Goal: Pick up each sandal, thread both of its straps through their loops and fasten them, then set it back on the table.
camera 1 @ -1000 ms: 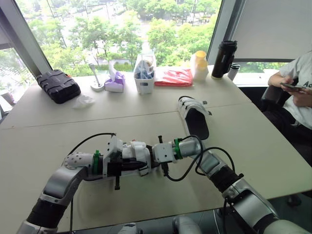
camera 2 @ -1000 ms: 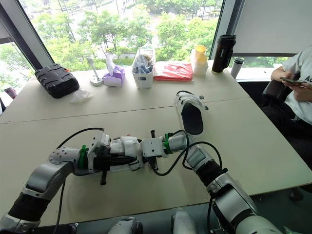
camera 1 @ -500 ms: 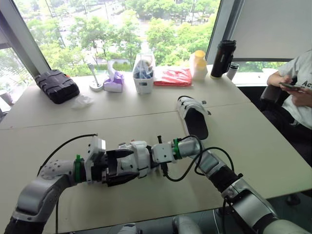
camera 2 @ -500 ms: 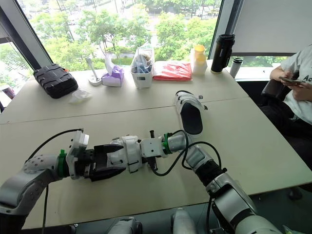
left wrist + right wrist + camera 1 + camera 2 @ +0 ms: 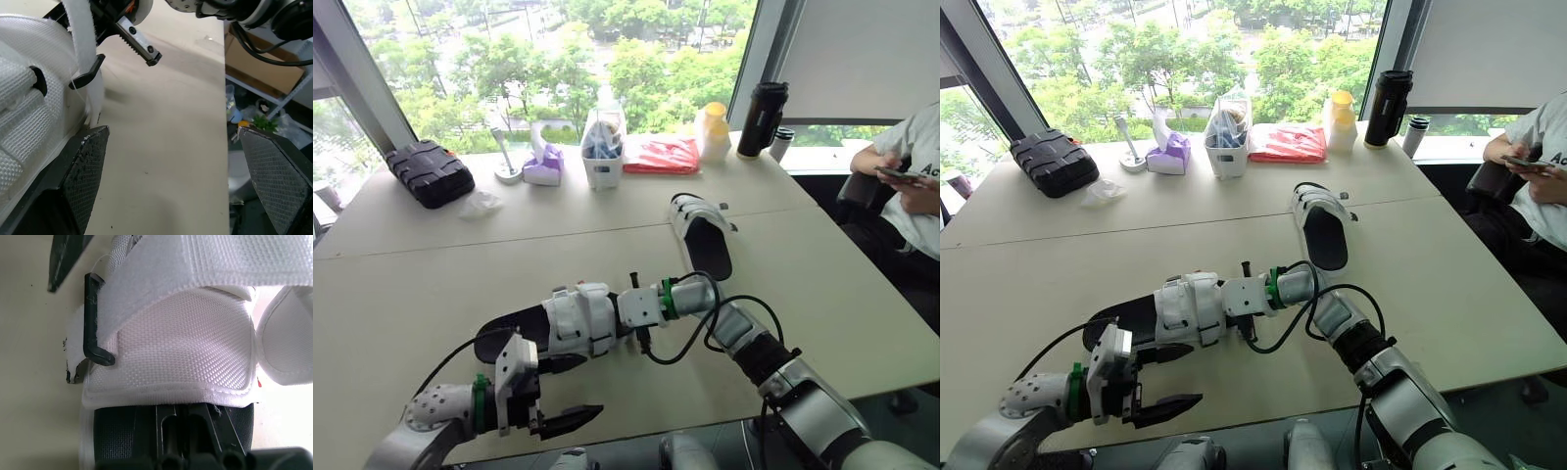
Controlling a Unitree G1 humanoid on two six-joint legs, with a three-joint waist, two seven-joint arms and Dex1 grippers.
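Beige laminate covers the counter (image 5: 431, 264), and a person (image 5: 920, 166) is seated at its right end. One white sandal (image 5: 570, 318) with a black sole is laid across the middle of the near half, heel towards the robot's left. The right gripper (image 5: 612, 315) is pressed against its toe end, under the white upper; whether its jaws are clamped on it cannot be told. The second sandal (image 5: 703, 230) is seen farther back and to the right, flat on the counter, close behind the right arm. The left gripper (image 5: 171, 133) is held low by the counter's near edge, just beside the first sandal's heel end, and its jaws are spread wide with nothing between them. A black case (image 5: 431, 171), a white container (image 5: 603, 147), a red packet (image 5: 661, 155) and a black bottle (image 5: 762, 117) are lined up along the window side. On the near sandal, a white strap (image 5: 220, 259) is seen passing over the upper, and a thin black loop (image 5: 93, 318) stands at the upper's edge.
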